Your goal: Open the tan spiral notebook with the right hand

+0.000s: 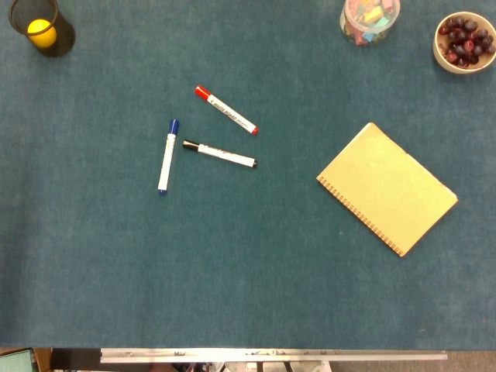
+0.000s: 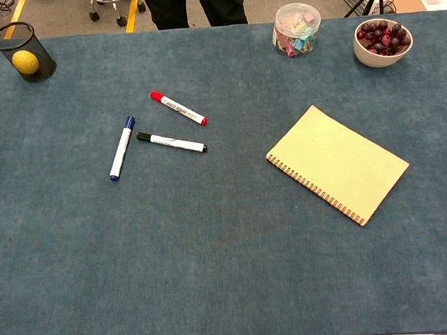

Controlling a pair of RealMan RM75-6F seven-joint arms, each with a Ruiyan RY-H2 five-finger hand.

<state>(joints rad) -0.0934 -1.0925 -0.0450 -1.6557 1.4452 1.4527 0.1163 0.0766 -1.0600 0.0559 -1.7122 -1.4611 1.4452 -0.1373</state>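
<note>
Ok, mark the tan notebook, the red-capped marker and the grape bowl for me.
tan notebook [image 1: 387,188], head view, middle of the closed cover.
red-capped marker [image 1: 226,110], head view, white barrel.
grape bowl [image 2: 366,56], chest view, outer wall.

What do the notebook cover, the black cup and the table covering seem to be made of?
Notebook: the tan cover looks like matte card or thick paper, flat with no shine; the binding coil along its lower-left edge seems to be metal wire.
Black cup: looks like wire mesh, since the yellow ball shows through its wall.
Table covering: blue, fuzzy and dull, probably felt or thin carpet.
</note>
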